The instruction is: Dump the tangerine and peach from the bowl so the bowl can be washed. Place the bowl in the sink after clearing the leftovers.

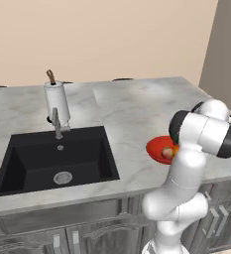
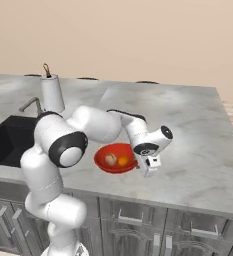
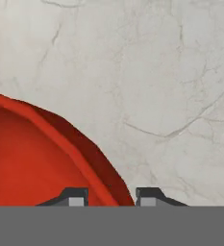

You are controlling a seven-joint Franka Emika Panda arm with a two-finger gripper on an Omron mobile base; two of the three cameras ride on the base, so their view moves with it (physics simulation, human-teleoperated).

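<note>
The gripper (image 3: 111, 197) straddles the bowl (image 2: 115, 159) rim on the counter (image 2: 198, 145), one fingertip (image 3: 74, 196) inside the wall and one outside, jaws narrowed around it; whether they press it I cannot tell. One bowl sits upright, mouth up, round with no long axis, holding one peach (image 2: 110, 160) and one tangerine (image 2: 123, 161) just beside the gripper. One sink (image 1: 57, 158), its faucet (image 1: 57, 124) and one paper-towel roll (image 1: 56, 100) stand well apart to the left of the bowl, with the robot's own arm between.
</note>
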